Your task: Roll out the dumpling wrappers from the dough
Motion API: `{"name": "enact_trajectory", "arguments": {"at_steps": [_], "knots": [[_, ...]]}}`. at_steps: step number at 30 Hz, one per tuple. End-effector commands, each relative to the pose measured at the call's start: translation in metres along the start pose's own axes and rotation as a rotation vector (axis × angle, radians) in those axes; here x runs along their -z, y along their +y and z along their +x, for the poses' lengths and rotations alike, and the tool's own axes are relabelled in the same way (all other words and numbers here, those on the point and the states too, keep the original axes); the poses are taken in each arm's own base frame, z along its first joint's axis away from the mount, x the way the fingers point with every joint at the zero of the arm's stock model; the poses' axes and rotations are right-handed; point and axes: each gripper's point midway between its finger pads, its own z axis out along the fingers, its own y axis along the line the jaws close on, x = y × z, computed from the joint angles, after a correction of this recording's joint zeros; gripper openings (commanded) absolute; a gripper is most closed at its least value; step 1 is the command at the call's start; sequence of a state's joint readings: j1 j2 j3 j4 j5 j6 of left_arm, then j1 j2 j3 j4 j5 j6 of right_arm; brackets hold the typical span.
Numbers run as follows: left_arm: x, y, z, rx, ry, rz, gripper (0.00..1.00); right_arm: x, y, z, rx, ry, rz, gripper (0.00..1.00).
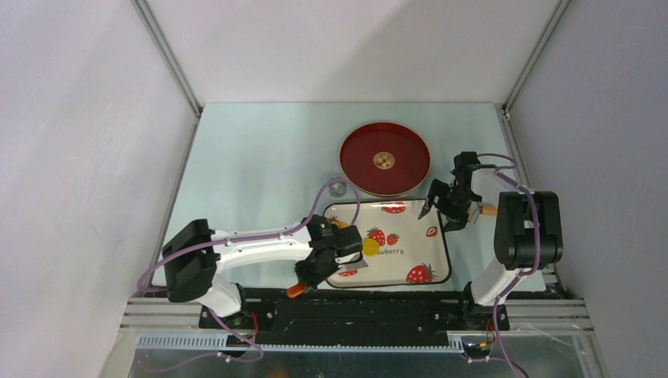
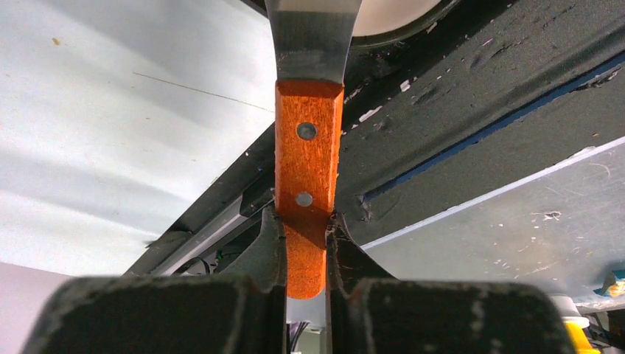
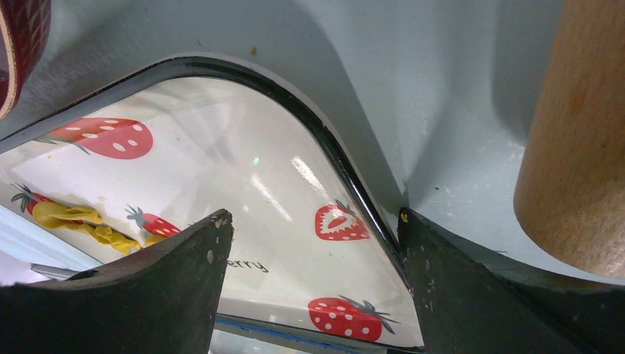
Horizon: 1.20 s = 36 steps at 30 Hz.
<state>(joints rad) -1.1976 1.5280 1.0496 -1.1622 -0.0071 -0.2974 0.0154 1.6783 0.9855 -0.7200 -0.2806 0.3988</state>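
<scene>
The yellow dough (image 1: 370, 246) lies on the strawberry tray (image 1: 425, 252), left of middle, and looks roundish from above. In the right wrist view it shows as an irregular yellow lump (image 3: 74, 220). I see no separate flat wrapper discs. My left gripper (image 1: 309, 276) is at the tray's near left corner. It is shut (image 2: 306, 236) on the orange wooden handle of a metal-bladed scraper (image 2: 308, 147). My right gripper (image 1: 445, 206) is open and empty (image 3: 313, 221) above the tray's far right corner (image 3: 324, 147). The wooden roller (image 3: 575, 147) lies just right of it.
A red round plate (image 1: 384, 159) sits behind the tray, its rim also in the right wrist view (image 3: 18, 44). A small silver object (image 1: 339, 187) stands left of the plate. The roller's end (image 1: 489, 210) shows by the right arm. The black base frame (image 2: 479, 96) runs under the scraper.
</scene>
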Motion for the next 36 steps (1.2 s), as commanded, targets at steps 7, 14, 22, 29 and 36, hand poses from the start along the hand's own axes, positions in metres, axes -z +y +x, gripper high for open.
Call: {"name": "enact_trajectory", "arguments": {"at_steps": [7, 14, 22, 29, 36], "knots": [[0.004, -0.015, -0.015, -0.043, -0.005, 0.057, 0.00, -0.009, 0.005, 0.013, -0.014, 0.064, -0.043, 0.86], [0.000, -0.019, -0.020, -0.043, 0.020, 0.065, 0.00, -0.009, 0.005, 0.014, -0.011, 0.071, -0.048, 0.86], [-0.004, -0.024, -0.031, -0.042, 0.033, 0.068, 0.00, -0.007, 0.007, 0.016, -0.008, 0.077, -0.058, 0.86], [-0.004, -0.026, -0.044, -0.036, 0.018, 0.074, 0.00, -0.007, 0.008, 0.018, -0.006, 0.082, -0.062, 0.86], [-0.005, -0.022, -0.050, -0.010, 0.011, 0.077, 0.00, -0.007, 0.008, 0.019, -0.004, 0.089, -0.065, 0.86]]}}
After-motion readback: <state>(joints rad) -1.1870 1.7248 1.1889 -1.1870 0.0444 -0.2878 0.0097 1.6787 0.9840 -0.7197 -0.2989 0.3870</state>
